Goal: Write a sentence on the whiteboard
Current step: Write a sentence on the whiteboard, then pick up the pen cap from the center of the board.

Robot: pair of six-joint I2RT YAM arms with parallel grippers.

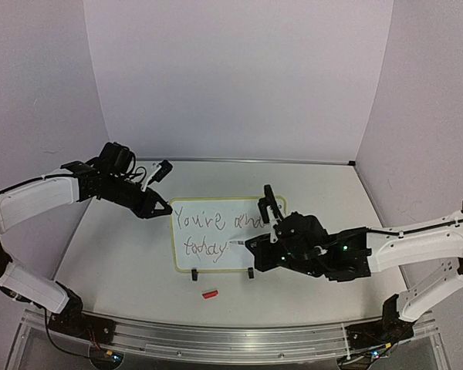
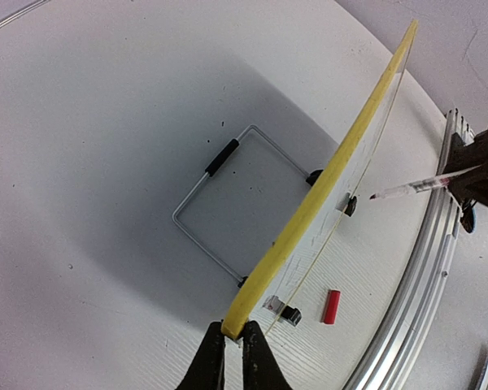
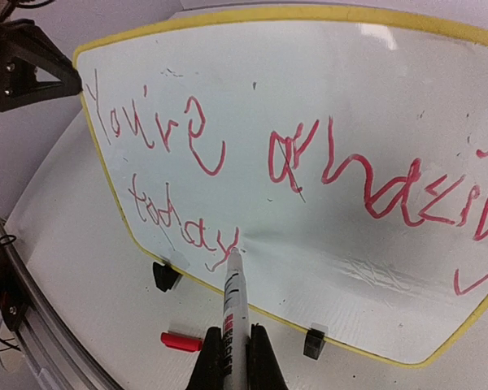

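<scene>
The whiteboard [image 1: 216,235] stands tilted on its two black clip feet at mid-table, yellow-framed. Red handwriting on it [image 3: 293,162] reads "You're amazing" over "today". My left gripper [image 1: 160,208] is shut on the board's upper left corner; in the left wrist view its jaws [image 2: 233,337] pinch the yellow frame [image 2: 325,187]. My right gripper [image 1: 251,247] is shut on a white marker [image 3: 234,317]. The marker's tip [image 3: 233,253] sits in front of the right side of the "y" in "today", held off the surface.
The red marker cap [image 1: 210,294] lies on the table in front of the board, also in the right wrist view [image 3: 181,342]. A wire stand [image 2: 228,203] props the board from behind. A metal rail [image 1: 216,339] runs along the near table edge.
</scene>
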